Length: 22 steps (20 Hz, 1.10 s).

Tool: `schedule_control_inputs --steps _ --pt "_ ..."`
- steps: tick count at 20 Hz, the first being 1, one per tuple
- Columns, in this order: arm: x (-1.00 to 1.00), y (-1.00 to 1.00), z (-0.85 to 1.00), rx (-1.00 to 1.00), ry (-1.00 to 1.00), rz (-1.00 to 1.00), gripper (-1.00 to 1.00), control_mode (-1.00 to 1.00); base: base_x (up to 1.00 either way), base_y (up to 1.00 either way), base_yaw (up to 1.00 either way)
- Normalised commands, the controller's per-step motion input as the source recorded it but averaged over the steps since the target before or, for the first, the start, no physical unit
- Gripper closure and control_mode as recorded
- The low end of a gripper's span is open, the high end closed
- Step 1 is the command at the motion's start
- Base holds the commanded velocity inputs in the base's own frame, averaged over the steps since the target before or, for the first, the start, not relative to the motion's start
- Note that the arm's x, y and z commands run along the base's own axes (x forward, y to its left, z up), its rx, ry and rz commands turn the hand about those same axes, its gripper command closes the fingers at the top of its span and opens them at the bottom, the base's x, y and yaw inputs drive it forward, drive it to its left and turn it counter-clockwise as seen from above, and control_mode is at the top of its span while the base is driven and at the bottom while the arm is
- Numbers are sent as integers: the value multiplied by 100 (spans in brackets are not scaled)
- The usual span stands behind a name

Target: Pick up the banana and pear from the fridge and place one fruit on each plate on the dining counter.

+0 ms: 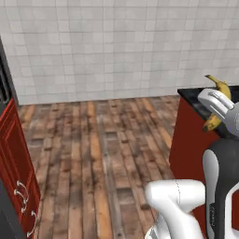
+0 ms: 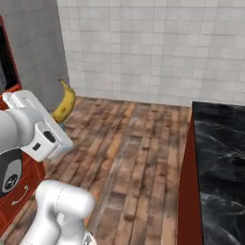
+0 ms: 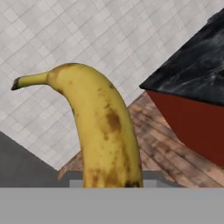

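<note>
My pincer point(image 3: 111, 183) is clamped on the banana point(image 3: 103, 131), holding it upright in the air above the wooden floor point(image 1: 93, 154). The dining worktop point(image 3: 192, 74) lies at two o'clock.

White arm raised, elbow bent, wrist angled upward; gripper point(image 1: 215, 108) closed on the banana point(image 1: 219, 106), its stem end rising above the fingers, its other end emerging below; same gripper point(image 2: 53, 125) held high above the floor.
</note>
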Motion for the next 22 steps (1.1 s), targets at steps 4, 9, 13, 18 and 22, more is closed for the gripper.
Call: schedule_control_inputs --steps 4,9,13,18,22 --pt "0 0 0 0 0 0 100 100 23 -61 -52" --pt "0 0 0 0 0 0 100 100 -15 -71 -53" --pt "0 0 0 0 0 0 100 100 -49 -69 -48" --pt "0 0 0 0 0 0 100 100 -38 -6 -32" --pt "0 0 0 0 0 0 100 100 0 76 -5"
